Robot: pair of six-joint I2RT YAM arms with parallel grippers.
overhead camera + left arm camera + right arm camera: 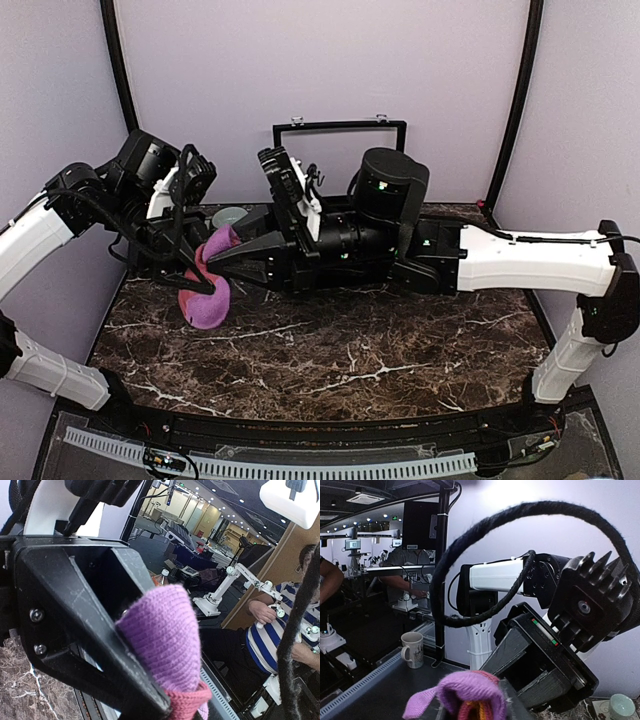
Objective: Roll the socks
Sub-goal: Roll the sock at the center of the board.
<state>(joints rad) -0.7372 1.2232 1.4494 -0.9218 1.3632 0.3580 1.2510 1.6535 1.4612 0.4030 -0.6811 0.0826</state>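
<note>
The socks point(205, 300) are pinched by the left fingers point(75, 630); the right fingers point(250, 252) cannot be judged. A grey bowl point(230, 214) is half hidden behind them on the marbled desk point(350, 350).

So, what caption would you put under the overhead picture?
Left gripper pinches the socks, right gripper at them too, over a marble table.

Over on the desk's point(400, 370) left side, the socks point(205, 295) sit between the two arms, left end effector point(192, 268) on their left, right end effector point(218, 256) on their right. A cup point(229, 215) stands just behind.
</note>
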